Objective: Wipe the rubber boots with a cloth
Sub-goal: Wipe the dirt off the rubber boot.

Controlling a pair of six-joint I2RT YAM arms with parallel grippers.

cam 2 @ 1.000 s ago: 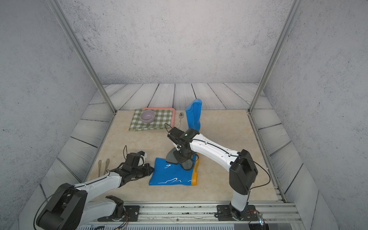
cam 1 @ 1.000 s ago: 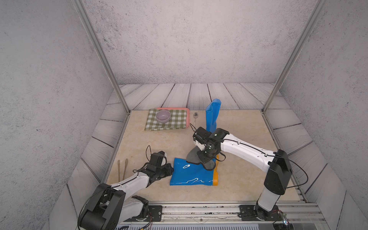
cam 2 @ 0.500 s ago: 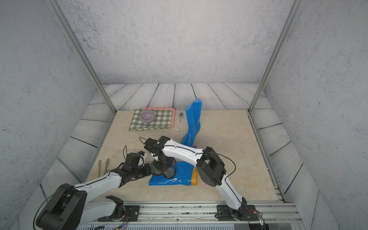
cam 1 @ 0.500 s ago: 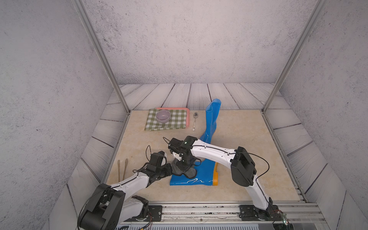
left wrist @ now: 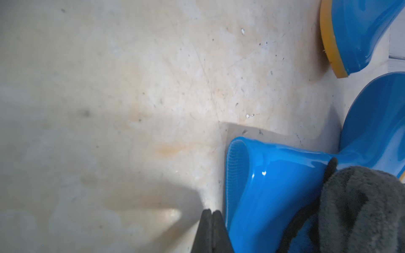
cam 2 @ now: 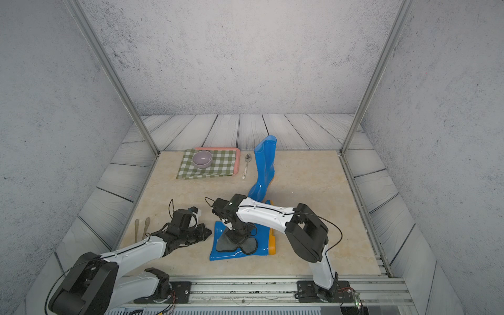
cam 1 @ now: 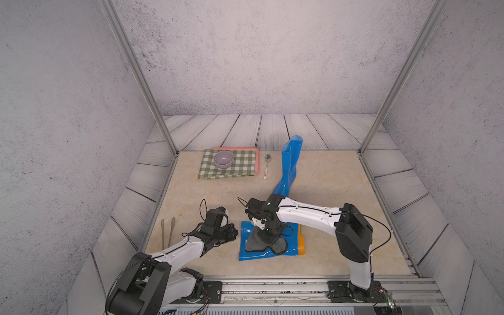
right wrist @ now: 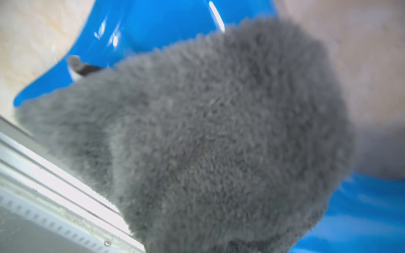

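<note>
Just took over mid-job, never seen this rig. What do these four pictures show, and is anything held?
Two robot arms, each ending in a two-finger gripper, work over a table. Two pictures look down from overhead, nearly identical; the other two come from wrist cameras. Of two blue rubber boots, the lying boot is on its side in front, the standing boot behind it. The right gripper is shut on a grey cloth that rests on the lying boot. The left gripper is shut and empty, beside that boot's opening. At the back: a bowl on a checked cloth, and a spoon.

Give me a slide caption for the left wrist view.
Shut left gripper beside the mouth of the lying blue boot, grey cloth resting on its shaft.
</note>
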